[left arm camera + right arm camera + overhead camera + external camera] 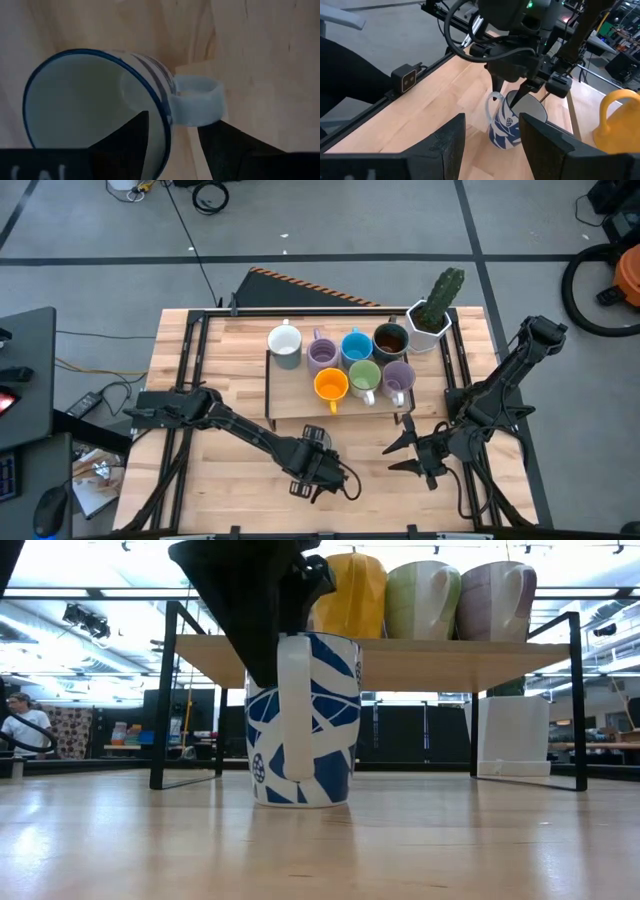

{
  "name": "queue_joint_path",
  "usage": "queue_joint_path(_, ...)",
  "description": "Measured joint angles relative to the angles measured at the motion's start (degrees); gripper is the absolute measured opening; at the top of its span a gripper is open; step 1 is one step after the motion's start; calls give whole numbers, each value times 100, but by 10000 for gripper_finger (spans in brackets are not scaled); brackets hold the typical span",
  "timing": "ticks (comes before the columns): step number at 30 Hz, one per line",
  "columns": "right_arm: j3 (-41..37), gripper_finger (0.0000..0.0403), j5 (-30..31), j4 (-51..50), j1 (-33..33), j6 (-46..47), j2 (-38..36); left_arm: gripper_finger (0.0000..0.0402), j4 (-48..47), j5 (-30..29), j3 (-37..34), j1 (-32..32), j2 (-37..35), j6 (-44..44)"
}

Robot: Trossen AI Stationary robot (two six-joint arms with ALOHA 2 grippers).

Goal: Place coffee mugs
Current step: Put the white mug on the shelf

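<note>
Your left gripper (512, 100) straddles the blue-patterned white mug's (303, 720) rim beside the handle, fingers apart, for lifting; right gripper (412, 451) open, waiting nearby.

Blue-and-white mug (303, 720) stands on the table (400, 850) (left hand (285, 600) at its rim).
</note>
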Motion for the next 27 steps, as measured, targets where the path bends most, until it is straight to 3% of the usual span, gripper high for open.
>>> queue_joint_path(27, 0, 189, -120, 84, 0, 19, 0, 162, 134, 209, -7, 33, 197, 154)
